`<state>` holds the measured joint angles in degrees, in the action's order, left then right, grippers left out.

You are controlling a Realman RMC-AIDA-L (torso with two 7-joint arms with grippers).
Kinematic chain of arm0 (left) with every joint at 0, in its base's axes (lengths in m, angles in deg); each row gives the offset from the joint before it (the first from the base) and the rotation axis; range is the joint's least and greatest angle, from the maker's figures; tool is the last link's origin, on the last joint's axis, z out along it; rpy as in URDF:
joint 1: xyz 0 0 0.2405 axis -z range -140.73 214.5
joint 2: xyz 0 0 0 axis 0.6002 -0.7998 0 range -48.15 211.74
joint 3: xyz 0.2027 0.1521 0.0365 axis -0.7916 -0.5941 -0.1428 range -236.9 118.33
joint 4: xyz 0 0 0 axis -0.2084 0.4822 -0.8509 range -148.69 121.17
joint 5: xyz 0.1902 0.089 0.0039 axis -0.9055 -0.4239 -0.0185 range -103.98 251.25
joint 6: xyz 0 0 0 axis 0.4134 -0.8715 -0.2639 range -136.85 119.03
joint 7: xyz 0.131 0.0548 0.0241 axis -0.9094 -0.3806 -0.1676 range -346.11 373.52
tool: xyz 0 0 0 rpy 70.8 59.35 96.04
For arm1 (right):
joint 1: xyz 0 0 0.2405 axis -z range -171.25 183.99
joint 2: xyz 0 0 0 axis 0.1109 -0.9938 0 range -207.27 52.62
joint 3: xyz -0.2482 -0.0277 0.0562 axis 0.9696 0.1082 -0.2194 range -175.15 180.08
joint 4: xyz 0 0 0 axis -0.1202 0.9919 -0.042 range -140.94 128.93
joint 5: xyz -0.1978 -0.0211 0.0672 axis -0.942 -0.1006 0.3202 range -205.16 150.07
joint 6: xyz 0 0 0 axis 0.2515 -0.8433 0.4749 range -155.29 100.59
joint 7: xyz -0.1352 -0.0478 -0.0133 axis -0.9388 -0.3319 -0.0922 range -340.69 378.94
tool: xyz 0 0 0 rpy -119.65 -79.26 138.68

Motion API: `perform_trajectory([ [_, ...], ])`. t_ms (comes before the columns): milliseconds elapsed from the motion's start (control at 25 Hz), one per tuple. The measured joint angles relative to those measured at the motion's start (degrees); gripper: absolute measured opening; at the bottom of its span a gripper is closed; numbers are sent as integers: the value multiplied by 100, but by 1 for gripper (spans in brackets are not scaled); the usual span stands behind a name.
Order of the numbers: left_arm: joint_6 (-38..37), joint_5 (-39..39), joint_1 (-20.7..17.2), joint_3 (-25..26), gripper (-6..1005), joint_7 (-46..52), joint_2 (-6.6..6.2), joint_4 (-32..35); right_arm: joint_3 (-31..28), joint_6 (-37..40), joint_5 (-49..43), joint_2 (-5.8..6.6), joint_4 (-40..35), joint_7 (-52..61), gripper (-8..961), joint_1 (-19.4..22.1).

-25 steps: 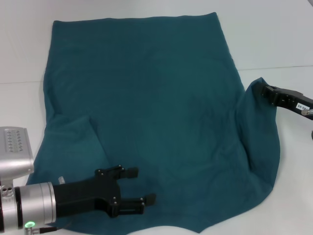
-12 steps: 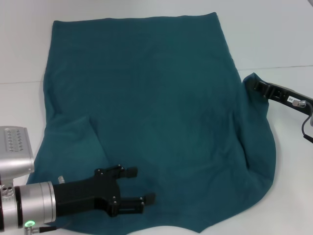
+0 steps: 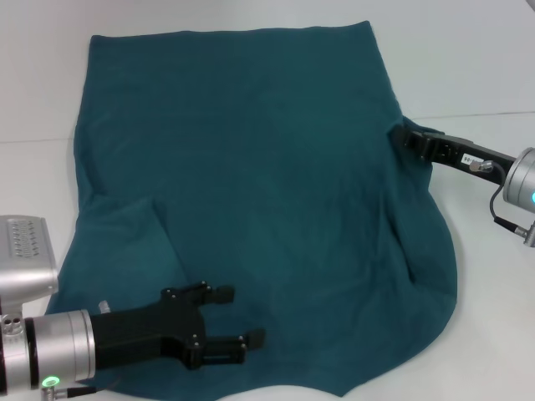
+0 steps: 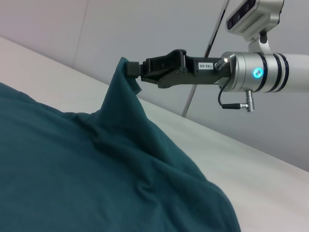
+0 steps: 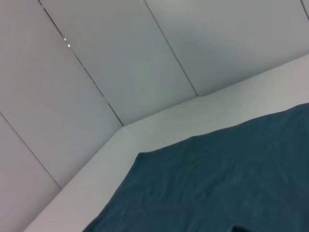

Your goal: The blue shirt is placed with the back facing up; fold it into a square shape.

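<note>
A: Where's the blue shirt (image 3: 251, 192)?

B: Spread over the white counter (image 3: 468, 67), covering most of the middle. Straight hem at the far end, the near edge runs to the counter's front. The left part lies mostly flat, with one fold ridge near the left pincer.

A: Right pincer (image 3: 405, 134)?

B: Clamped on the shirt's right edge. The left wrist view shows the right pincer (image 4: 131, 69) closed on a pinch of fabric held above the counter, so the cloth peaks at the tip and slopes down to the rest of the blue shirt (image 4: 87, 169). In the head view the raised edge sits over the shirt's right side, about mid-length. Below it the right flap bulges out and drapes in folds.

A: Left pincer (image 3: 238, 317)?

B: Over the near left part of the shirt, pointing right. Fingers (image 3: 221, 293) fully open, nothing between them. Can't tell whether it touches the fabric.

A: Right wrist view?

B: Just shirt (image 5: 217, 183), counter and wall panels (image 5: 96, 63).
</note>
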<state>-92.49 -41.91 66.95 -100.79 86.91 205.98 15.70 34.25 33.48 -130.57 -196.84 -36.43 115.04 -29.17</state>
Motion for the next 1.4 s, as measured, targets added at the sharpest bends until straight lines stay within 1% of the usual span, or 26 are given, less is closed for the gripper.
perform_trajectory([
  [400,0,-17,-17,1,920,58,0,-1,89,-55,-10,0,10,4,3,12],
  [520,5,-19,-14,2,920,59,0,-1,235,-55,-22,1,10,5,3,13],
  [720,9,-20,-6,2,921,61,0,-2,837,-52,-30,24,7,6,8,0],
  [1000,9,-20,-6,2,921,71,-1,-1,1923,-19,-38,66,-56,6,49,-63],
  [1160,9,-20,-22,2,921,71,-10,-1,2226,-44,-43,72,-58,5,207,-117],
  [1400,6,-20,-32,2,921,75,-17,4,2214,-55,-40,73,-127,119,444,-123],
])
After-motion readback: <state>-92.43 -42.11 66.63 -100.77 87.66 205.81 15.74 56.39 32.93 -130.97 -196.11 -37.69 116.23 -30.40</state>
